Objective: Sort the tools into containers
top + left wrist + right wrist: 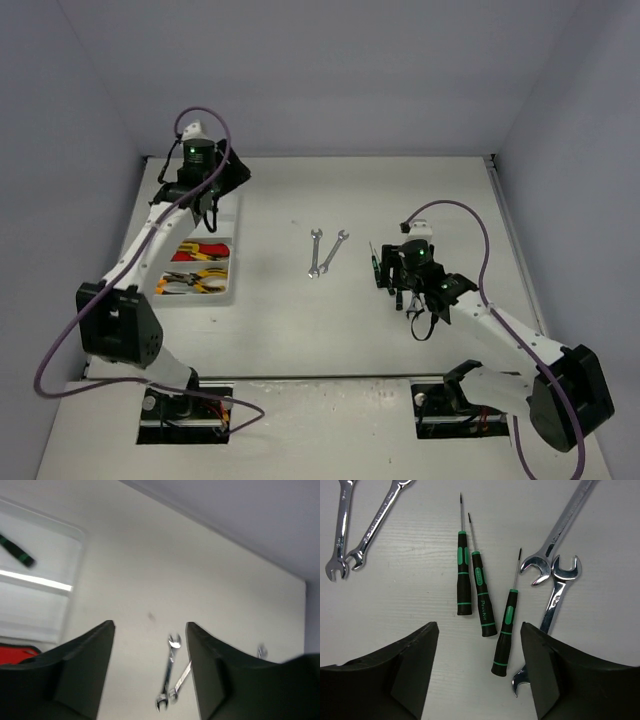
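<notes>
My right gripper (pixel 479 627) is open and empty, low over three black-green screwdrivers (pixel 482 595); the nearest one (pixel 506 630) lies between its fingers. Two silver wrenches (pixel 557 600) lie crossed to their right, and two smaller wrenches (pixel 340 530) at the upper left. In the top view that gripper (pixel 400 278) hangs over the screwdrivers (pixel 376 265), right of the wrench pair (pixel 325 252). My left gripper (pixel 205 205) is open and empty above the far end of the white tray (pixel 237 262), which holds red cutters (pixel 200 250) and yellow pliers (pixel 195 281).
The left wrist view shows the open left gripper (pixel 150 625), the tray's divider (pixel 35 580), a black-green screwdriver (pixel 17 551) in a far compartment, a red handle (pixel 15 652), and the wrench pair (pixel 170 672) blurred on the table beyond. Grey walls enclose the table.
</notes>
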Controlling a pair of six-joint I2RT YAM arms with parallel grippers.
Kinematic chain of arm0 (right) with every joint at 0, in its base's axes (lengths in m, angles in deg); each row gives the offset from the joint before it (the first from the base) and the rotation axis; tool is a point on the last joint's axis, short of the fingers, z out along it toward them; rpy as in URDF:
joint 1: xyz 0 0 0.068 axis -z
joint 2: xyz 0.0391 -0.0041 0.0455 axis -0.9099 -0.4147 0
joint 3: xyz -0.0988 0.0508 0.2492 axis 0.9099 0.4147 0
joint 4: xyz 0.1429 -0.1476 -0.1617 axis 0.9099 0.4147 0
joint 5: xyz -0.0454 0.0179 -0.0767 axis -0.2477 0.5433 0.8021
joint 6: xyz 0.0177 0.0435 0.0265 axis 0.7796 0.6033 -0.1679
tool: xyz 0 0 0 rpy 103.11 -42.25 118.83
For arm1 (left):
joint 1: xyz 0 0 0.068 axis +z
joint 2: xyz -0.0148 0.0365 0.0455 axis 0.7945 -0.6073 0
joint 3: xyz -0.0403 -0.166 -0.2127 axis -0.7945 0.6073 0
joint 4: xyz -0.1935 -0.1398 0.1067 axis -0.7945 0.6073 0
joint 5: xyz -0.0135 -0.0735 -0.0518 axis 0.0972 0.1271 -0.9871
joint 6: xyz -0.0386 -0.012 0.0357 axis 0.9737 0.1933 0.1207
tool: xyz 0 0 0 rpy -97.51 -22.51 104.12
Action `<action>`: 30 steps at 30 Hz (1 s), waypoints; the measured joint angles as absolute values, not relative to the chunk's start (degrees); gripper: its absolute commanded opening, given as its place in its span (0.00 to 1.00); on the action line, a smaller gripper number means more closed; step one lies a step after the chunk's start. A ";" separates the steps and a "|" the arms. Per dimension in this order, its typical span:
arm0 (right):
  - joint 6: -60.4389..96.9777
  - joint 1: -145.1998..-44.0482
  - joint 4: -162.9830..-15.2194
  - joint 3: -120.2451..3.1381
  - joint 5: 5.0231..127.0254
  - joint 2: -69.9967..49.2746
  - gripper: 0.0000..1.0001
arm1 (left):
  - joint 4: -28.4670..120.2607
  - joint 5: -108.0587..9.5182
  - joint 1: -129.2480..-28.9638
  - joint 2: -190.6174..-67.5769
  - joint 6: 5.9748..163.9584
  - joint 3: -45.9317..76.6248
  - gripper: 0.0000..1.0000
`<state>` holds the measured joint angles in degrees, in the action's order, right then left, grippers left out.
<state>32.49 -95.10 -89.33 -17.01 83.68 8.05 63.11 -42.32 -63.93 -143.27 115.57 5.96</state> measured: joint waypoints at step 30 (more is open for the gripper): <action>27.65 -94.34 -92.44 -23.25 76.54 -8.45 0.32 | 75.90 -50.29 -82.91 -121.86 110.84 28.85 0.76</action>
<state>27.65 -94.34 -92.44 -23.25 76.54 -8.45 75.90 -50.29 -82.91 -121.86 110.84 28.85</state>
